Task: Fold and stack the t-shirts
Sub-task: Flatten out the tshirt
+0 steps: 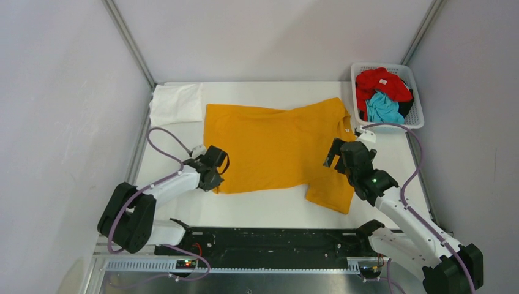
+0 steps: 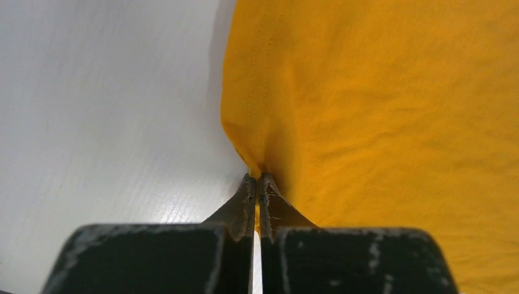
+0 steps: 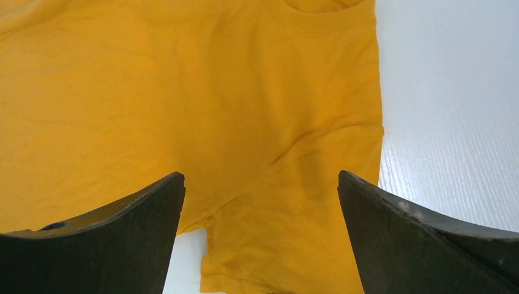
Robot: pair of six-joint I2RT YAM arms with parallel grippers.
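Observation:
The mustard-orange t-shirt [image 1: 275,147] lies spread on the white table, neck toward the right. My left gripper [image 1: 214,177] is shut on its near-left hem corner; the left wrist view shows the orange cloth [image 2: 367,110] pinched between the fingertips [image 2: 248,199]. My right gripper [image 1: 333,160] is open and empty, hovering over the shirt's near sleeve [image 3: 294,233] by the collar [image 3: 318,18]. A folded white t-shirt [image 1: 177,103] lies at the back left. Red [image 1: 382,82] and turquoise [image 1: 384,107] t-shirts sit in the basket.
The white lattice basket [image 1: 419,104] stands at the back right corner. Grey walls close in the table on the left, back and right. A black rail [image 1: 269,242] runs along the near edge between the arm bases.

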